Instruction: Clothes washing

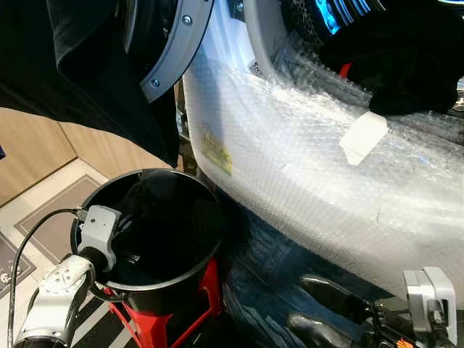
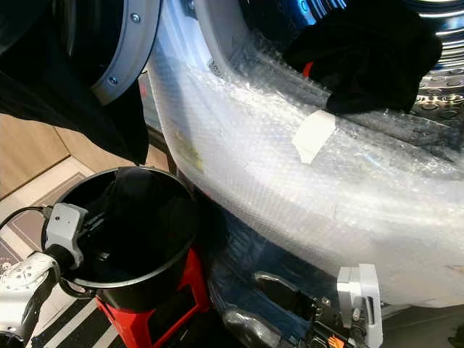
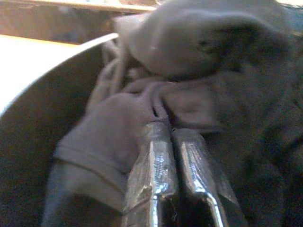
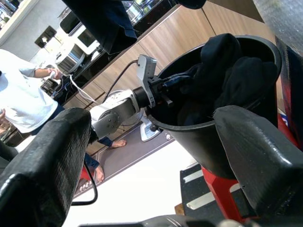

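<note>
L gripper (image 3: pixel 170 130) down in black bucket (image 1: pixel 192 272), fingers together, pinching a fold of dark clothes (image 3: pixel 189 71). R gripper (image 4: pixel 151 156) low by washer front (image 1: pixel 304 167), fingers apart, empty. Tip: lift straight up, clear rim before swinging to drum; thin pinch may slip.

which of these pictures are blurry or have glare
Left wrist view: soft, dim and washed out around the shut left gripper on dark clothes. Eye views: sharp, glare on the bubble wrap. Right wrist view: near fingers blurred, bucket clear.
</note>
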Controlling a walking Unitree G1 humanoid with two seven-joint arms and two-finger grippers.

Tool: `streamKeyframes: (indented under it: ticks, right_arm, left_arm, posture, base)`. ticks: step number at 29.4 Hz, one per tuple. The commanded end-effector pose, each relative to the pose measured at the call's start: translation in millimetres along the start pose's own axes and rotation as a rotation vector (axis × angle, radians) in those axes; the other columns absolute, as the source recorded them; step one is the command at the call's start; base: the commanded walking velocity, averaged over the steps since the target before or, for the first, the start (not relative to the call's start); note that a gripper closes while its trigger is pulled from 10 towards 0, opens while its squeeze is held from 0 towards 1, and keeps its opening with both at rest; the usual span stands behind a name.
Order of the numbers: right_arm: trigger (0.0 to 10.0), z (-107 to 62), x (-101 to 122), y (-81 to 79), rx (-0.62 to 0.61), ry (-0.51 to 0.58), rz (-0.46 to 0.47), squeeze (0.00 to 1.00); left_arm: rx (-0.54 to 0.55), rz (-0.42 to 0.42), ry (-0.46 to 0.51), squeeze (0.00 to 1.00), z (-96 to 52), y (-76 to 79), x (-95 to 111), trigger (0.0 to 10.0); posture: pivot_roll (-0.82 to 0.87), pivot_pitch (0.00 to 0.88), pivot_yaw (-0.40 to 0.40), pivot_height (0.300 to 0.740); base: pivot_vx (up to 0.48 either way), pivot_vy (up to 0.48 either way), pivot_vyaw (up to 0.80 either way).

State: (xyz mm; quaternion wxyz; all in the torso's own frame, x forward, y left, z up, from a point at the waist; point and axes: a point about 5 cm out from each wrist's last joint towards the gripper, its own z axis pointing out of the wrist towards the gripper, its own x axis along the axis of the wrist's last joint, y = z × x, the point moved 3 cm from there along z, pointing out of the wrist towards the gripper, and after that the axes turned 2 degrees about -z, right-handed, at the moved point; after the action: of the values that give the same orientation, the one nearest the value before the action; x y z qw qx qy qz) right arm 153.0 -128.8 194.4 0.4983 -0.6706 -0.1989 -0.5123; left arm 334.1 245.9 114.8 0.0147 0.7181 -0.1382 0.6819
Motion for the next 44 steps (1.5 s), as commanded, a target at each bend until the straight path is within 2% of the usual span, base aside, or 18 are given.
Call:
streamKeyframes:
  ticks: [1, 3, 4, 5, 6, 7, 8, 10, 13, 14, 20, 26, 32, 33, 34, 36, 43, 44]
  right_arm:
    - [10.0, -1.1, 2, -3.5, 0.003, -0.009, -0.014, 0.0]
    - [10.0, -0.9, 2, -3.2, 0.003, -0.009, -0.014, 0.0]
    - [10.0, -0.9, 2, -3.0, 0.003, -0.009, -0.015, 0.0]
    - [10.0, -0.8, 2, -2.7, 0.003, -0.009, -0.015, 0.0]
    - [10.0, -0.8, 2, -2.7, 0.003, -0.009, -0.015, 0.0]
    - [10.0, -0.7, 2, -2.4, 0.005, -0.01, -0.015, 0.0]
    - [10.0, -0.5, 2, -1.9, 0.005, -0.011, -0.016, 0.0]
    - [10.0, -0.4, 2, -1.7, 0.006, -0.011, -0.017, 0.0]
    - [10.0, 1.3, 3, -0.8, 0.013, -0.01, -0.021, 0.0]
    - [10.0, 1.6, 3, -0.4, 0.015, -0.011, -0.024, 0.0]
    - [10.0, 2.1, 4, 0.4, 0.017, -0.011, -0.027, 0.0]
    - [10.0, 2.8, 4, -0.4, 0.02, -0.009, -0.024, 0.0]
    - [10.0, 4.4, 3, -0.5, 0.02, -0.003, -0.022, 0.0]
    - [10.0, 5.3, 3, -0.4, 0.022, 0.0, -0.021, 0.0]
    - [10.0, 5.3, 3, -0.4, 0.022, 0.0, -0.021, 0.0]
    - [10.0, 7.1, 2, 0.2, 0.022, 0.004, -0.022, 0.0]
    - [10.0, 11.9, 2, 1.0, 0.016, 0.025, -0.029, 0.0]
    - [10.0, 13.2, 2, 0.5, 0.014, 0.035, -0.028, 0.0]
  left_arm:
    - [0.066, -0.018, -0.025, 0.0, -12.4, -9.9, -13, 0.0]
    - [0.074, -0.008, 0.046, 0.0, -13.3, -8.0, -3, 0.0]
    - [0.084, 0.023, 0.087, 0.0, -14.4, -6.4, 4, 0.5]
    - [0.073, -0.014, 0.174, 0.0, -16.4, 1.5, 17, 10.0]
    - [0.073, -0.014, 0.174, 0.0, -16.4, 1.5, 17, 10.0]
    - [0.053, -0.04, 0.232, 0.0, -18.2, 9.7, 27, 10.0]
    - [0.027, -0.018, 0.263, 0.0, -19.3, 18.3, 33, 10.0]
    - [0.024, -0.007, 0.269, 0.0, -19.4, 21.0, 34, 10.0]
    - [0.014, -0.066, 0.236, 0.0, -17.4, 24.5, 26, 10.0]
    - [0.016, -0.11, 0.222, 1.0, -17.1, 22.7, 22, 10.0]
    - [0.03, -0.11, 0.199, 1.0, -18.5, 17.1, 20, 10.0]
    - [0.027, -0.106, 0.188, 1.0, -13.0, 13.5, 24, 10.0]
    - [0.07, -0.091, 0.143, 1.0, 6.6, 8.4, 26, 10.0]
    - [0.099, -0.101, 0.138, 1.0, 15.9, 6.1, 29, 10.0]
    - [0.099, -0.101, 0.138, 1.0, 15.9, 6.1, 29, 10.0]
    - [0.11, -0.11, 0.127, 1.0, 26.8, 6.9, 31, 10.0]
    - [0.075, -0.114, 0.137, 1.0, 49.4, 17.5, 44, 10.0]
    - [0.046, -0.113, 0.14, 1.0, 57.7, 22.7, 49, 10.0]
  posture:
    - [-0.14, 0.23, -0.096, 0.74]
    - [-0.14, 0.223, -0.095, 0.74]
    - [-0.14, 0.223, -0.095, 0.74]
    - [-0.14, 0.223, -0.095, 0.74]
    - [-0.14, 0.223, -0.095, 0.74]
    - [-0.14, 0.217, -0.097, 0.74]
    - [-0.14, 0.215, -0.098, 0.74]
    - [-0.14, 0.215, -0.098, 0.74]
    - [-0.14, 0.206, -0.1, 0.74]
    - [-0.14, 0.206, -0.1, 0.74]
    - [-0.14, 0.2, -0.1, 0.74]
    - [-0.14, 0.2, -0.095, 0.74]
    - [-0.13, 0.204, -0.092, 0.74]
    - [-0.13, 0.203, -0.089, 0.74]
    - [-0.13, 0.203, -0.089, 0.74]
    - [-0.13, 0.196, -0.083, 0.74]
    - [-0.14, 0.185, -0.062, 0.74]
    - [-0.14, 0.185, -0.055, 0.74]
  base:
    - [0.0, 0.0, 0.0]
    - [0.0, 0.0, 0.0]
    - [0.0, 0.0, 0.0]
    - [0.0, 0.0, 0.0]
    - [0.0, 0.0, 0.0]
    - [0.0, 0.0, 0.0]
    - [0.0, 0.0, 0.0]
    - [0.0, 0.0, 0.0]
    - [0.0, 0.0, 0.0]
    - [0.0, 0.0, 0.0]
    - [0.0, 0.0, 0.0]
    - [0.0, 0.0, 0.0]
    - [0.0, 0.0, 0.0]
    - [0.0, 0.0, 0.0]
    - [0.0, 0.0, 0.0]
    - [0.0, 0.0, 0.0]
    - [0.0, 0.0, 0.0]
    - [0.0, 0.0, 0.0]
